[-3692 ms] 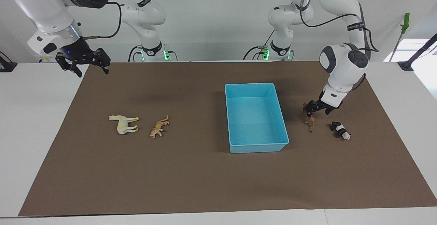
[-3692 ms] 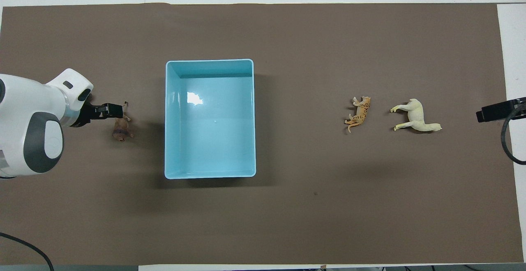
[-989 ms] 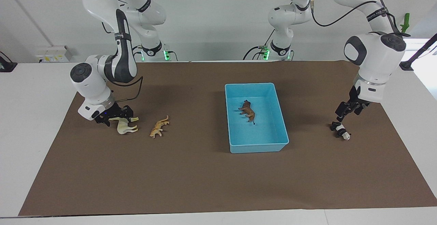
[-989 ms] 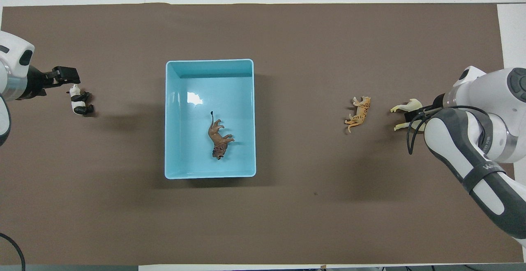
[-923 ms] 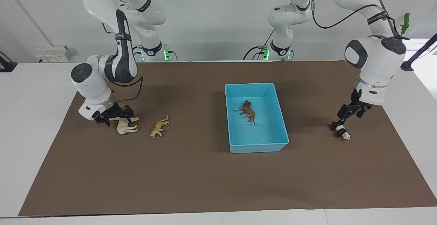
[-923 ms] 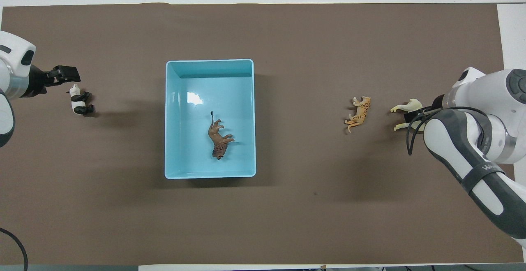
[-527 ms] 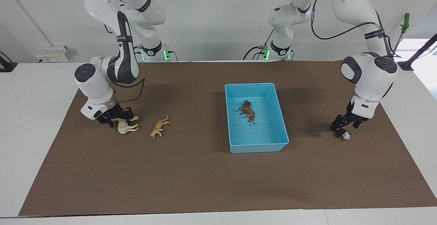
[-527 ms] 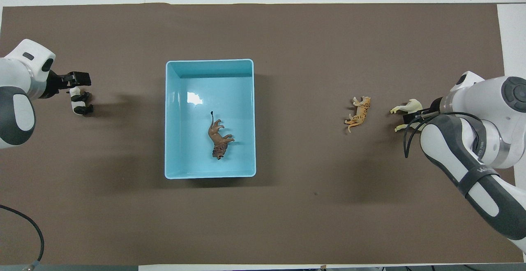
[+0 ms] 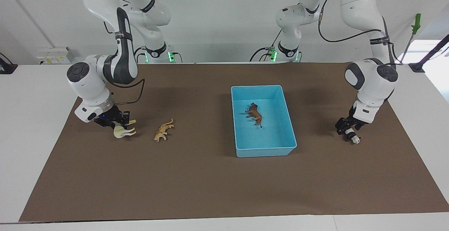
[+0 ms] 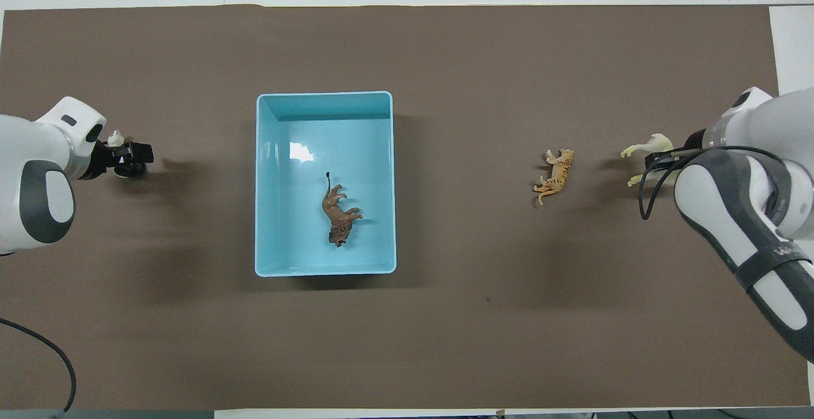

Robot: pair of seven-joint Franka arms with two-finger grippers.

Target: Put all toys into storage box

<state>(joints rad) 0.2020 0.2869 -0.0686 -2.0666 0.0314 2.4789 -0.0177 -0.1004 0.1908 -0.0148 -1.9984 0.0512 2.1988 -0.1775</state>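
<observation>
The light blue storage box (image 9: 265,151) (image 10: 324,96) sits mid-table with the brown animal (image 9: 255,114) (image 10: 338,212) lying inside. My right gripper (image 9: 117,121) (image 10: 661,159) is shut on the cream-white horse (image 9: 123,131) (image 10: 648,147), which hangs tilted just above the mat at the right arm's end. The tan-orange big cat (image 9: 163,131) (image 10: 556,176) lies on the mat between the horse and the box. At the left arm's end, my left gripper (image 9: 345,130) (image 10: 133,152) is down over the panda (image 9: 355,139) (image 10: 115,138), open, fingers astride its body; the panda's head and black hind end show.
A brown mat (image 9: 210,182) covers most of the white table. A green-handled tool (image 9: 416,22) and a black stand (image 9: 429,54) are at the table's edge near the left arm's base.
My right gripper has shut on the horse and lifted it a little, tilting it. My left gripper has come down over the panda, which has stayed in place.
</observation>
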